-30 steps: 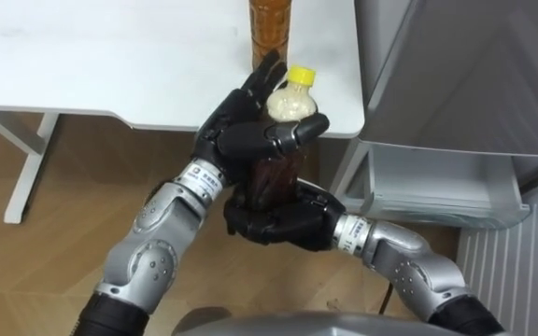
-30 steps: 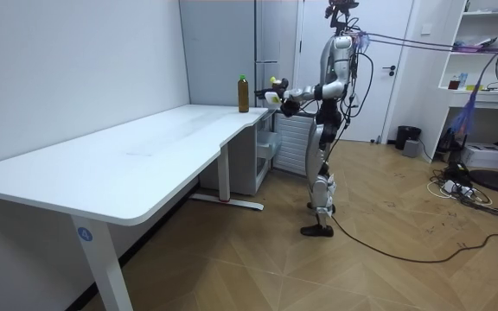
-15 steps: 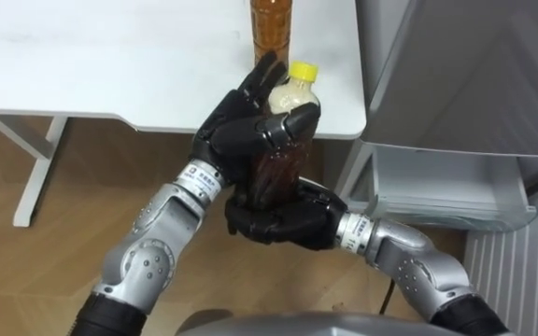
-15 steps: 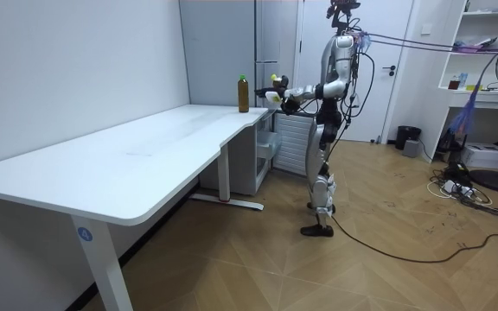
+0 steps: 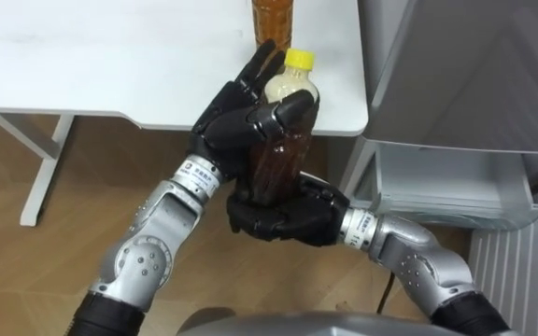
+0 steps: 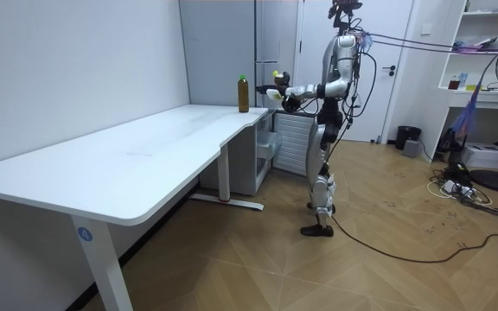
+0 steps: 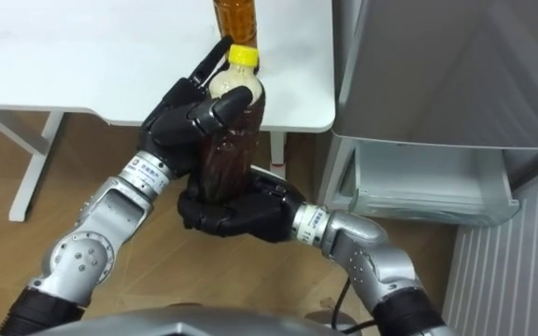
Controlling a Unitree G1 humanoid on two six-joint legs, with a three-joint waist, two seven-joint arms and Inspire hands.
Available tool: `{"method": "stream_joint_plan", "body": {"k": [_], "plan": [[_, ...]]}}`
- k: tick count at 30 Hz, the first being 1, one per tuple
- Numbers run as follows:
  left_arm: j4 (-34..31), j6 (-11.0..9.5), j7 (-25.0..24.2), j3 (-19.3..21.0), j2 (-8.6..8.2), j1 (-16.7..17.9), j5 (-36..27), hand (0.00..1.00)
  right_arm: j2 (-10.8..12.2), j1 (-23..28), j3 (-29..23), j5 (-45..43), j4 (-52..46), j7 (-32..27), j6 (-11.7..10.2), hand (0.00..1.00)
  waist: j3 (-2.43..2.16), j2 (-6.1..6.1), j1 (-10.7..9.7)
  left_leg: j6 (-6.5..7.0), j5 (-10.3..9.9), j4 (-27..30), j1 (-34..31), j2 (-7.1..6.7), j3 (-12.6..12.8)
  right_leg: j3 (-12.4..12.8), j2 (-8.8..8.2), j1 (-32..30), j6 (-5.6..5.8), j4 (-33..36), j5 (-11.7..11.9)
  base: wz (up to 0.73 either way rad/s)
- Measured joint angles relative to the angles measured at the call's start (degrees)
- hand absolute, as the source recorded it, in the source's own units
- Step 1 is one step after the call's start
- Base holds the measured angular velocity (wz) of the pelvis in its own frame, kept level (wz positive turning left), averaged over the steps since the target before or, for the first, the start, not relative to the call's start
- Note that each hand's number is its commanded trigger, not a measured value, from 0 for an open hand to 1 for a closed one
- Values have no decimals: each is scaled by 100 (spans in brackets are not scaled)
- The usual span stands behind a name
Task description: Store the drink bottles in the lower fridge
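A bottle (image 5: 275, 164) with a yellow cap, dark drink below and a pale upper part, stands upright between both hands, off the table's near edge. My left hand (image 5: 233, 131) grips its upper half, thumb curled across the front and fingers rising behind the neck. My right hand (image 5: 278, 216) cups the base from below, fingers curled round it. A second, amber bottle (image 5: 272, 17) stands on the white table (image 5: 110, 56) just beyond; the room view shows its green cap (image 6: 243, 77). I stand at the table's end, before the grey fridge (image 6: 232, 43).
The fridge's grey door (image 5: 465, 65) fills the right side, with a pale open drawer (image 5: 446, 182) below it. The table's white leg (image 5: 40, 168) stands at the left on the wooden floor. A ribbed white panel (image 5: 521, 271) is at lower right.
Both hands have lifted the yellow-capped bottle a little toward the table. My left thumb now reaches less far across its front.
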Motion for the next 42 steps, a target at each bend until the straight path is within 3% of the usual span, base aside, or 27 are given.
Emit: {"method": "stream_joint_plan", "body": {"k": [13,18,23,24,25,31,36,42], "plan": [[-31,14,-211,84,33,0,-174,0,83,-14,-174,-50,2,403,225,100,17,-2,30,20,-81,108,-2,10,-4,5,8,58,1,0,-1,0],[-50,137,-389,238,40,1,-177,0,219,-19,-239,-93,3,580,376,100,27,-6,37,20,-81,71,8,10,2,3,8,61,5,-5,-3,0],[-65,151,-432,290,39,1,-301,0,286,-17,-269,-87,12,649,376,100,30,-11,41,19,-80,53,27,8,20,5,5,83,9,-30,-6,0],[-65,151,-433,292,41,2,-318,62,290,-12,-269,-86,15,658,377,100,33,-16,41,19,-80,36,57,3,25,3,4,117,9,-70,-6,0],[-65,153,-432,292,43,4,-353,100,291,-10,-270,-86,15,660,377,100,35,-19,41,19,-80,30,80,0,27,3,4,145,9,-96,-6,0],[-70,165,-444,358,42,4,-466,100,339,-23,-288,-65,13,667,409,100,35,-25,61,19,-80,31,119,8,80,7,-1,168,18,-108,-11,0],[-77,165,-524,407,41,2,-466,100,458,-15,-302,17,14,724,621,100,35,-20,64,19,-81,31,123,9,88,7,-5,172,17,-104,-11,0],[-77,165,-527,413,36,4,-465,100,459,-1,-303,-14,12,707,622,100,56,12,73,16,-85,3,187,9,88,12,-3,218,18,-94,-11,0]]}}
